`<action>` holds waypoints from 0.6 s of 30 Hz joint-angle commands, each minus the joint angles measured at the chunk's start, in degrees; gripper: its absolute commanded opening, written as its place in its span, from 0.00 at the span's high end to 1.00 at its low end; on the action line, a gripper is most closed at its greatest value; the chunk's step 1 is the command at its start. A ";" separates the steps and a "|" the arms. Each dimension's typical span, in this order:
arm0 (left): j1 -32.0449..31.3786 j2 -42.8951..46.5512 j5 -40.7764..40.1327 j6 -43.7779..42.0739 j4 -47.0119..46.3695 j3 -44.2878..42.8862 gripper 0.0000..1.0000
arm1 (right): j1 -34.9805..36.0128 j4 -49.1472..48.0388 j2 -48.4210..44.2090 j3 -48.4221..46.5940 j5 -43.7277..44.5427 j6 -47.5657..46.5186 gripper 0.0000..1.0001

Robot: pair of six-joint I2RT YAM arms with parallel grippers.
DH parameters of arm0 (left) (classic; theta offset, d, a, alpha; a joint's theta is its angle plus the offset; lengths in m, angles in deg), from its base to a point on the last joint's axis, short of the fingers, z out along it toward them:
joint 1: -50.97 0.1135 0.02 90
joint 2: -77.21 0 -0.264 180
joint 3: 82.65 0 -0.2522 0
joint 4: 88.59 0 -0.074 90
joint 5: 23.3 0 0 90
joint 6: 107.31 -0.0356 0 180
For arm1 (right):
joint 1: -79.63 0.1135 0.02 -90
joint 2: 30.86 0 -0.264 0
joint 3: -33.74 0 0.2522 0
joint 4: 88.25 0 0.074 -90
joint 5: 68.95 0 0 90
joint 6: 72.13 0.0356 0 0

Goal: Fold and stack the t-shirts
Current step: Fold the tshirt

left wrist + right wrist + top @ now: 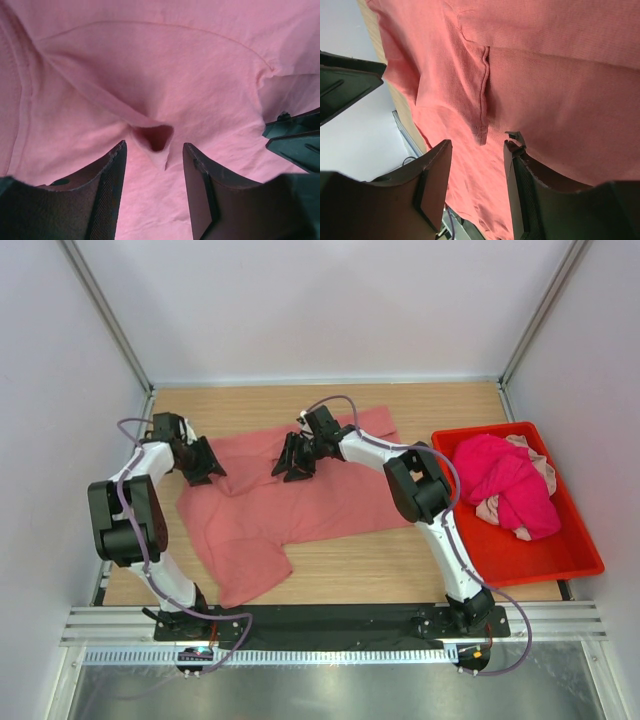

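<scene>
The large salmon t-shirt [300,508] lies spread on the wooden table, one part trailing toward the near edge. My left gripper [208,472] is at its left edge. In the left wrist view the left gripper [154,150] is open, with a small raised pucker of cloth [156,137] just ahead of its tips. My right gripper [293,470] hangs over the shirt's upper middle. In the right wrist view the right gripper [477,147] is open, and a stitched hem corner [481,134] sits just beyond its tips. A magenta t-shirt [510,480] and a pale pink one [541,468] lie bunched in the bin.
The red plastic bin [560,565] stands at the right side of the table. White walls with metal posts close off the back and both sides. Bare wood [400,565] shows between the shirt and the arm bases.
</scene>
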 commanded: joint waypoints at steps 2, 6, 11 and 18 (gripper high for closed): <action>0.10 -1.24 3.12 -2.05 -5.16 -3.70 0.49 | 0.14 -1.53 0.52 -2.22 -1.23 0.00 0.48; 0.10 -4.14 5.57 -1.35 -5.60 -5.99 0.48 | 0.14 -1.61 0.70 -2.40 -1.14 0.17 0.48; -0.34 -6.42 7.77 -0.38 -6.48 -6.43 0.48 | 0.05 -1.70 0.87 -2.58 -1.32 0.52 0.48; -0.95 -4.59 7.87 0.76 -6.57 -3.62 0.51 | -0.39 -1.96 0.87 -2.75 -1.49 0.87 0.48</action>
